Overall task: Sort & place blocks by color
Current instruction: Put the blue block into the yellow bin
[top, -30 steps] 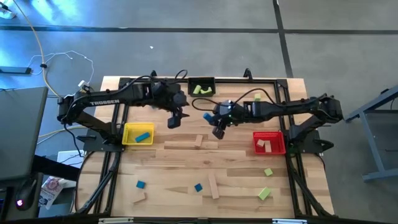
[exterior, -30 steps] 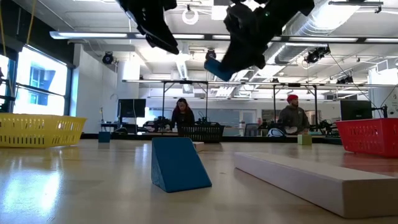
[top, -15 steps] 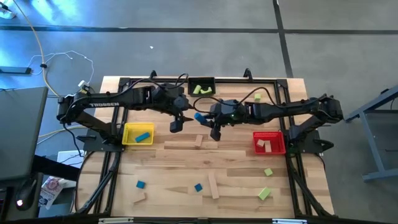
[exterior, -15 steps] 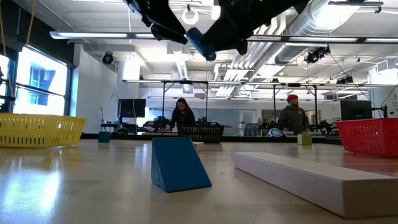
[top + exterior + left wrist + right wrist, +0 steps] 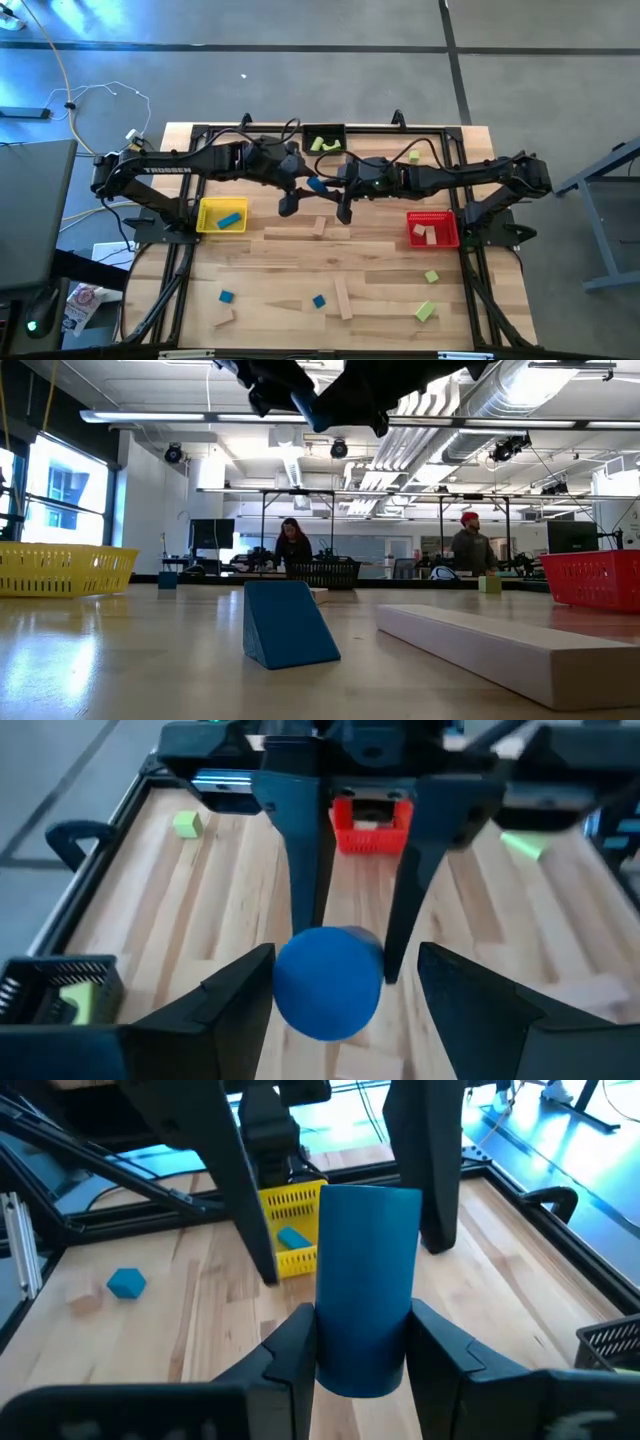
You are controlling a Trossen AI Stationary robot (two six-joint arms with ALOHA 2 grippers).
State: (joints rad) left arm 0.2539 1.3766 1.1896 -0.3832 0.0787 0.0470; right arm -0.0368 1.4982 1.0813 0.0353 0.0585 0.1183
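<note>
Blue block [image 5: 317, 185] between both grippers, mid-table.

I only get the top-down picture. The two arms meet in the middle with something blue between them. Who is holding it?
Observer: The right gripper is shut on the blue cylinder.
Operator: What is the other one doing?
Observer: The left gripper is open, one finger on each side of the cylinder's round end.
Operator: Is it up in the air?
Observer: Yes, the low view shows it high above the table.
</note>
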